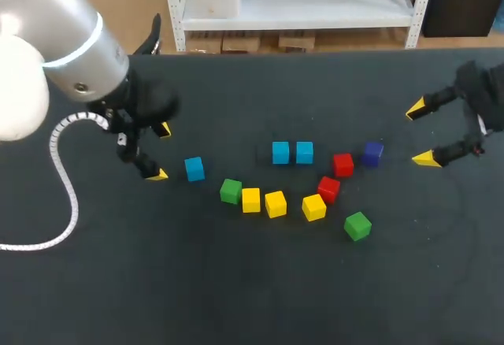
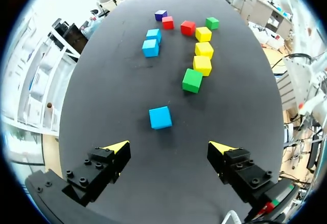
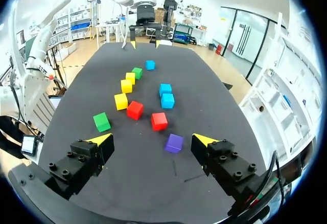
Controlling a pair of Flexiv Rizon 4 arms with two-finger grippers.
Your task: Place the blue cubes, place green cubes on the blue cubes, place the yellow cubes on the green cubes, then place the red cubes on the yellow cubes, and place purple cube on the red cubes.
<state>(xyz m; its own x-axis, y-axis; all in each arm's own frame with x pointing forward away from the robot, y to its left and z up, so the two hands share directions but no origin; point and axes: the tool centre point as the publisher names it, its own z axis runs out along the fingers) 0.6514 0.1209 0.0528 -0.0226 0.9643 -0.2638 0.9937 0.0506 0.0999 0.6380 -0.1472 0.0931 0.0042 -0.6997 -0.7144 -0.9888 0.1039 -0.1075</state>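
Progress: no cube is sitting on another yet; all eleven are lying singly on the tabletop [image 1: 236,290], so by my judgement the stacking is only beginning.
Blue cubes: the blue pair [image 1: 280,153] is sitting side by side near the middle; the lone blue cube [image 1: 194,168] is lying apart, just beside the left hand [image 1: 160,152].
Waiting: the green cubes [image 1: 231,191], yellow cubes [image 1: 276,204], red cubes [image 1: 342,165] and purple cube [image 1: 373,153] are lying loosely around the blue pair.
Left hand: hanging spread, pinching nothing.
Right hand [image 1: 420,134]: hovering spread, holding nothing, with the purple cube lying nearest it.
Containers: none is on the table; every cube is resting directly on the tabletop.
Remaining: all five layers are waiting to be built.
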